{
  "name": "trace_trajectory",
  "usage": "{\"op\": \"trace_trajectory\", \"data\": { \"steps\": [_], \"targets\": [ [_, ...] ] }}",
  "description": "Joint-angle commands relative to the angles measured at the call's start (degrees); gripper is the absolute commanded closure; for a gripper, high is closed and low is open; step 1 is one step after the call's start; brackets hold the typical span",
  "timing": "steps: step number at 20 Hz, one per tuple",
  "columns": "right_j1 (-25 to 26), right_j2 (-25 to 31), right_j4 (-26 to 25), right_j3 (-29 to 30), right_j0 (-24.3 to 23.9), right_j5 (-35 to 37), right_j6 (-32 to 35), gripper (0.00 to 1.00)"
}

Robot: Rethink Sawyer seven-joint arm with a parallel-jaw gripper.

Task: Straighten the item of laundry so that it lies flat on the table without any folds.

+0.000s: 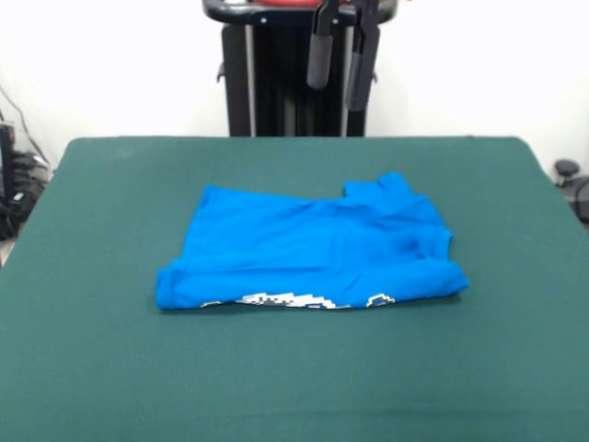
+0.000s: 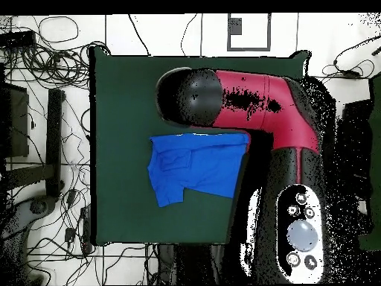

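Note:
The bright blue T-shirt (image 1: pixel 308 247) lies crumpled near the middle of the dark green table (image 1: pixel 101 368), plain side up. It is folded over on itself. A thin strip of its white, black and yellow graphic (image 1: pixel 304 300) peeks out along the near edge. A sleeve sticks up at its far right. In the overhead view the shirt (image 2: pixel 195 165) lies just below the red and black arm (image 2: pixel 257 104). My gripper (image 1: pixel 337 97) hangs at the top edge in front of the pedestal, high above the table and a little nearer than the shirt. Its two fingers stand apart and hold nothing.
The black pedestal (image 1: pixel 285 92) stands behind the table's far edge. In the overhead view the arm's dark round head (image 2: pixel 187 97) overhangs the table above the shirt. Cables (image 2: pixel 52 52) and gear lie on the floor beside the table.

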Motion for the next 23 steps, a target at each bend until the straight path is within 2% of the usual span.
{"op": "trace_trajectory", "data": {
  "steps": [1, 8, 11, 16, 20, 23],
  "targets": [
    [-4.93, 4.41, 1.30, 1.55, 2.15, 16.81, -9.25, 0.00],
    [-8.61, 5.11, 0.84, -3.58, 1.53, 28.16, -10.82, 0.00],
    [-9.00, 4.90, 0.67, 0.50, 1.45, 21.44, -10.64, 0.00],
    [-7.25, 5.48, -0.46, 7.54, 0.73, 6.16, -10.32, 0.00],
    [-7.79, 5.93, -2.90, 9.39, 0.71, 0.75, -13.99, 0.00],
    [-7.69, 5.73, -3.94, 9.31, 1.11, 0.15, -14.80, 0.00]
  ]
}}
